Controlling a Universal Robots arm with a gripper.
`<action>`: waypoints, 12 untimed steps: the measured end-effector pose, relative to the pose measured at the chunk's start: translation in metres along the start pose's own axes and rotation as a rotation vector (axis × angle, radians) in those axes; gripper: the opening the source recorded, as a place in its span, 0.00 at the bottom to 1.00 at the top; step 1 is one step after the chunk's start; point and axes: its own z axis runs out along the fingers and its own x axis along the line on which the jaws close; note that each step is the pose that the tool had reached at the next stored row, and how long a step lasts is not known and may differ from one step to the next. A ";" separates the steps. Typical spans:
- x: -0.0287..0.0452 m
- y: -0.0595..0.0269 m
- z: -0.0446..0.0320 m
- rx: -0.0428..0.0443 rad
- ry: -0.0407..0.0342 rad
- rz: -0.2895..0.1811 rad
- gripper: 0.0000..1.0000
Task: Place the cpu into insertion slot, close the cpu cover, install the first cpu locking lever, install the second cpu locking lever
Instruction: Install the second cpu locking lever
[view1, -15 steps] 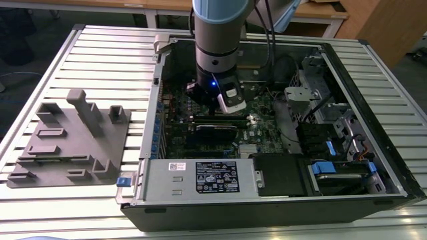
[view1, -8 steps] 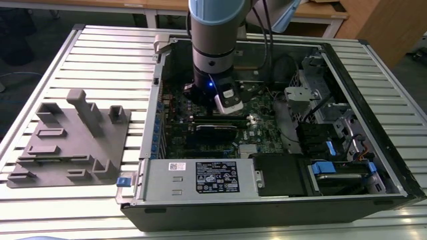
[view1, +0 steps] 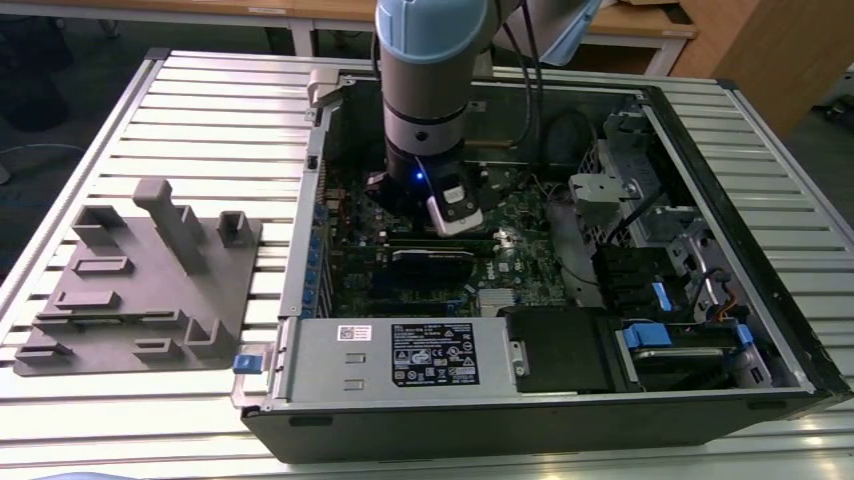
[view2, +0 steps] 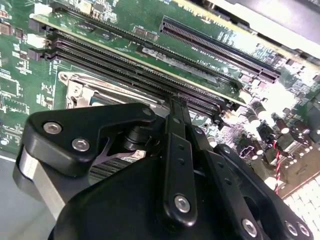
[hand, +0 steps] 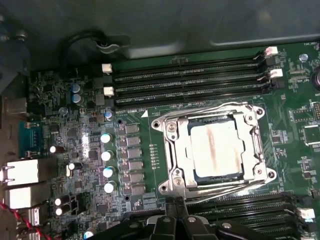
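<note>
In the first wrist view the cpu (hand: 217, 149), a square chip with a dull silver top, lies in the insertion slot (hand: 170, 187). The cpu cover (hand: 176, 150), a silver frame, lies flat around it. One thin wire lever (hand: 200, 111) runs along the socket's side by the far memory slots, and another lever (hand: 227, 189) runs along the side nearest my fingers. My gripper (hand: 175, 204) is shut, its black fingertips pressed together just at that near socket edge. In the second wrist view the gripper (view2: 177, 102) points at the socket rim (view2: 75, 82) beside the memory slots. In the exterior view the arm (view1: 427, 110) reaches down into the open case.
Long black memory slots (hand: 190, 75) flank the socket on both sides. Capacitors (hand: 107, 155) and rear ports (hand: 25, 172) stand close by. In the exterior view a grey fixture block (view1: 134, 290) sits on the slatted table at the left, and a power supply (view1: 400, 355) and drive bays (view1: 667, 335) fill the case's near side.
</note>
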 end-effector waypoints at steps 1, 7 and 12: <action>0.0001 0.0000 0.0004 -0.0106 0.0014 0.001 0.11; 0.0004 -0.0002 0.0021 -0.0489 0.0063 0.002 0.11; 0.0021 -0.0010 0.0041 -0.0528 0.0070 0.002 0.11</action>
